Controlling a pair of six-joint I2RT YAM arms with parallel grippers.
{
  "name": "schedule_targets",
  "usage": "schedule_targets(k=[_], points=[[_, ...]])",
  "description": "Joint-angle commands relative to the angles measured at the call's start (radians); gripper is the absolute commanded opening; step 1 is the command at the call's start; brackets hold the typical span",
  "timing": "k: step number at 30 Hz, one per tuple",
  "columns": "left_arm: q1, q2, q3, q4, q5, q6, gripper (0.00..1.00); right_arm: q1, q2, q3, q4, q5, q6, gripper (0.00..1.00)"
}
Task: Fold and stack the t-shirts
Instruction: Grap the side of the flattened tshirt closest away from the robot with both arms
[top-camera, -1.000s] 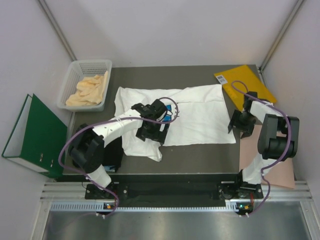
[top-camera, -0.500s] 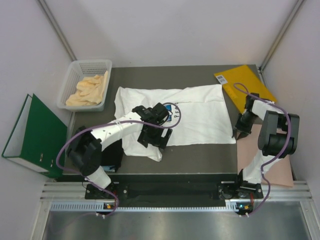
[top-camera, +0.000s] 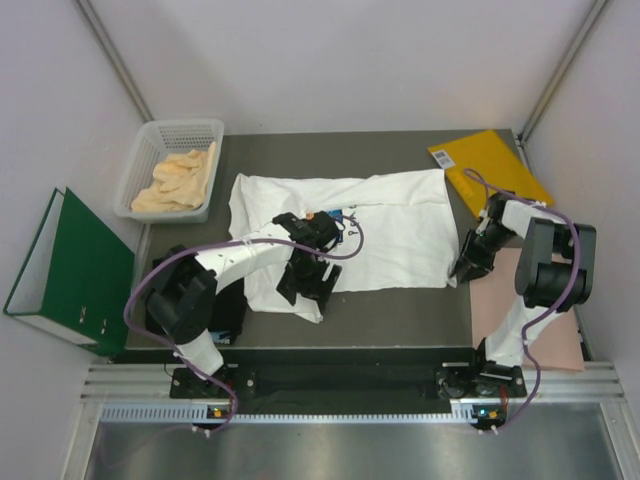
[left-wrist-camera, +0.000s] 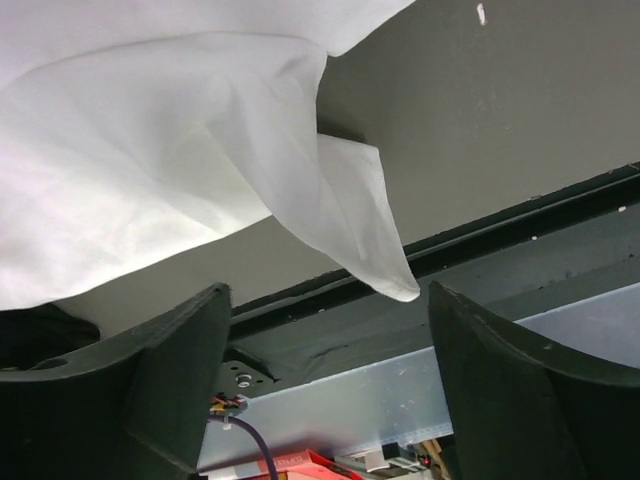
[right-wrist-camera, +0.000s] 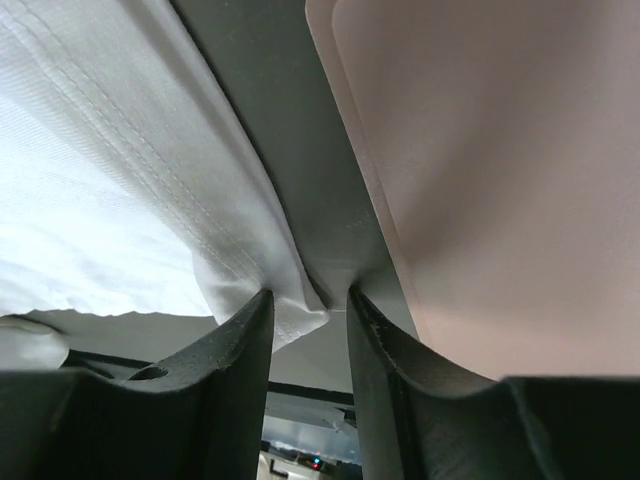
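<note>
Closing around the white t-shirt (right-wrist-camera: 130, 190) corner, seemingly, the right hand (right-wrist-camera: 308, 300) is nearly closed; left hand (left-wrist-camera: 330, 330) gapes wide, empty.

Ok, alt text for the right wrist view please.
The right gripper, fingers nearly closed, is closing around a hemmed corner of the white t-shirt on the dark table. A pink paper sheet lies flat to the right.

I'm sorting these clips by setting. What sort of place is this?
Probably a lab test cell, not a home: a dark table boxed in by plain pale walls, with two arms bolted to a metal rail. Props lie around: a white t-shirt, a mesh basket and a green binder.
</note>
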Motion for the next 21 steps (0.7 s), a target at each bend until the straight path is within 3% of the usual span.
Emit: schedule_targets(k=[1,2,5,6,7,10,16,21], points=[[-0.003,0.016,-0.009,-0.003,0.014,0.012,0.76,0.007,0.048,-0.041,0.068,0.006,-0.034,0.36],[-0.003,0.021,-0.010,-0.001,0.013,0.015,0.70,0.007,0.052,-0.041,0.069,0.002,-0.037,0.36],[-0.003,0.052,-0.006,0.000,0.008,0.026,0.33,0.007,0.065,-0.035,0.066,-0.012,-0.049,0.30],[-0.003,0.062,-0.001,-0.014,0.005,0.028,0.09,0.007,0.065,-0.033,0.068,-0.032,-0.059,0.18],[-0.003,0.075,0.005,-0.020,-0.009,0.028,0.00,0.007,0.064,-0.033,0.069,-0.038,-0.059,0.14],[-0.003,0.075,0.017,-0.055,-0.039,0.018,0.00,0.007,0.027,-0.029,0.071,-0.057,-0.062,0.00],[0.000,0.062,0.106,-0.205,-0.231,-0.011,0.00,0.007,-0.066,-0.007,0.033,-0.040,-0.053,0.00],[0.034,0.093,0.286,-0.354,-0.421,-0.034,0.00,0.007,-0.171,0.028,0.016,-0.035,-0.033,0.00]])
